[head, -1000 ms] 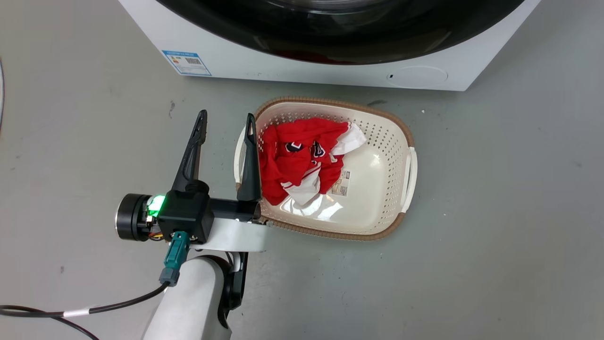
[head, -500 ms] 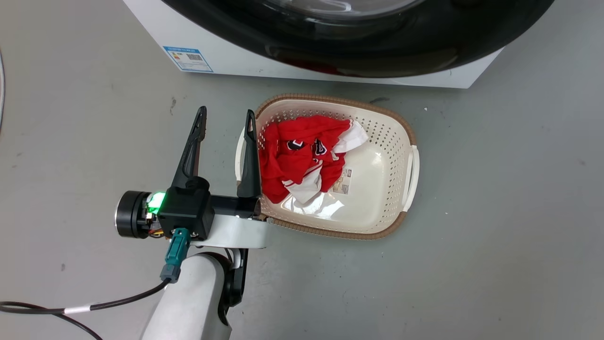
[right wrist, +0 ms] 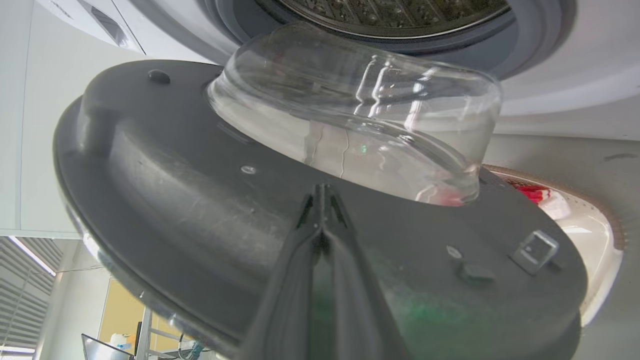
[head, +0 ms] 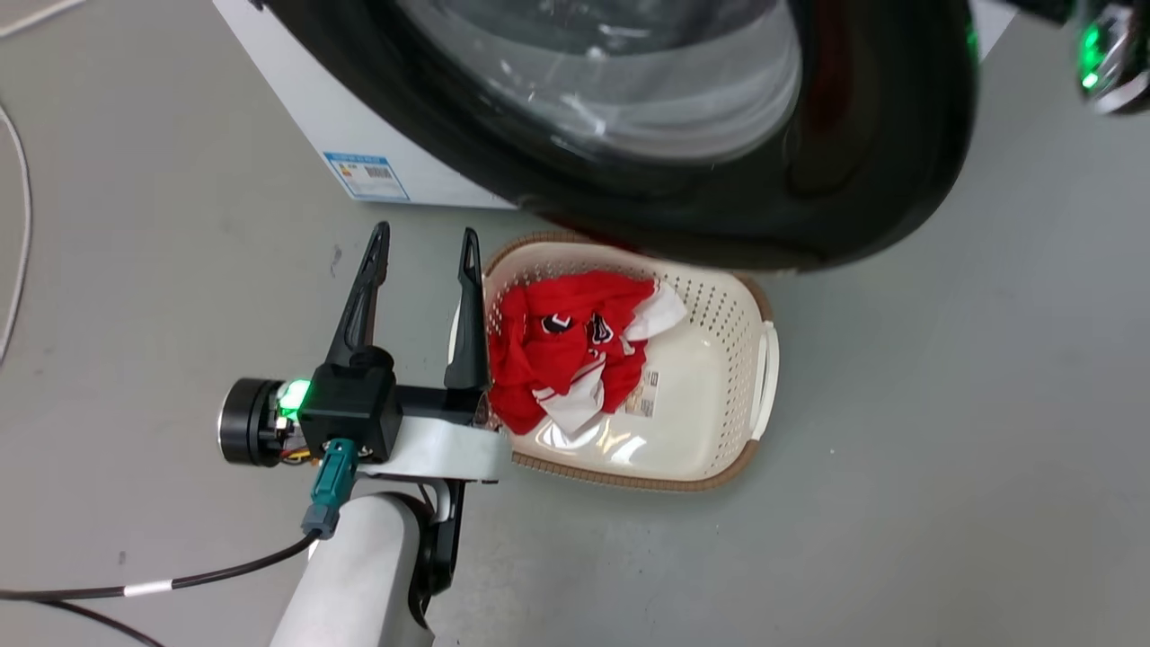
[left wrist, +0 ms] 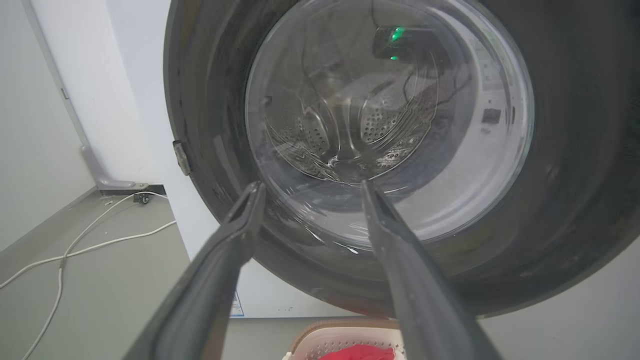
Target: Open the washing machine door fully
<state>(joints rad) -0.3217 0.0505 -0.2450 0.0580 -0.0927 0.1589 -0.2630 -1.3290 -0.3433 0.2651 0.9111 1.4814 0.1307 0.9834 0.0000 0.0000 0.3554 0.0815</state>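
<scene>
The washing machine door (head: 862,162), glossy black with a bulging clear window (head: 629,81), stands swung out from the white washing machine (head: 296,99) and hangs over the basket's far end. In the right wrist view my right gripper (right wrist: 322,192) is shut, its tips resting against the door's grey inner face (right wrist: 200,200) just below the glass bowl (right wrist: 360,125). The steel drum (right wrist: 400,10) is open behind it. My left gripper (head: 422,243) is open and empty, held level at the door's height. It faces the door's outer side (left wrist: 575,150) without touching it.
A cream laundry basket (head: 719,359) with red and white clothing (head: 557,341) stands on the grey floor under the door's lower edge, right of my left gripper. A white cable (left wrist: 75,245) lies on the floor at the left. My right wrist's green light (head: 1092,40) shows at top right.
The door has swung outward from nearly closed and now covers the machine's front and the basket's far rim. The head view has shifted. My left gripper stays open beside the basket.
</scene>
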